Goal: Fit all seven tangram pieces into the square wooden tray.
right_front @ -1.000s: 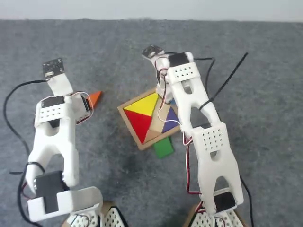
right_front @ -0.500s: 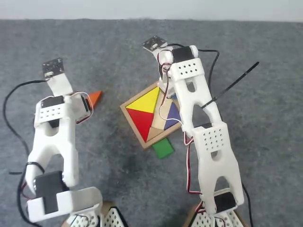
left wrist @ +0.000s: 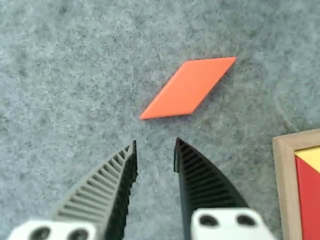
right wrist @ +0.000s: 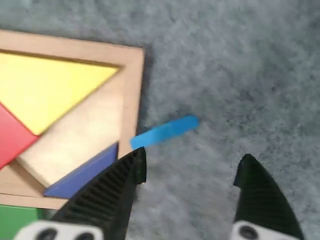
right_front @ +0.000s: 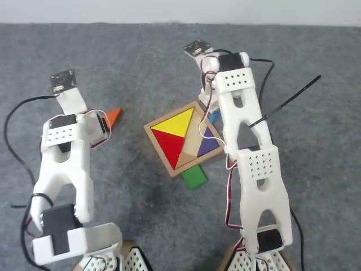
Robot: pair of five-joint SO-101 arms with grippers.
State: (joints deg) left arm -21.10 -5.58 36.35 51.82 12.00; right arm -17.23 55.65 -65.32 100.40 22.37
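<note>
Lying on the desk (right_front: 141, 62), high view, the square wooden tray (right_front: 149, 130) is touching a green piece (right_front: 195, 178). Left wrist: the left claw (left wrist: 155, 145) is hovering slightly apart near the orange piece (left wrist: 187, 87). Right wrist: the right claw (right wrist: 194, 157) is gaping over the blue piece (right wrist: 164, 132) beside the tray.

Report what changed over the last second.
The right gripper swung off the tray, farther out and to the right, and now hangs open over the carpet, uncovering the light blue piece at the tray's rim. The tray shifted slightly. The left gripper, orange piece and green piece stayed put.
</note>
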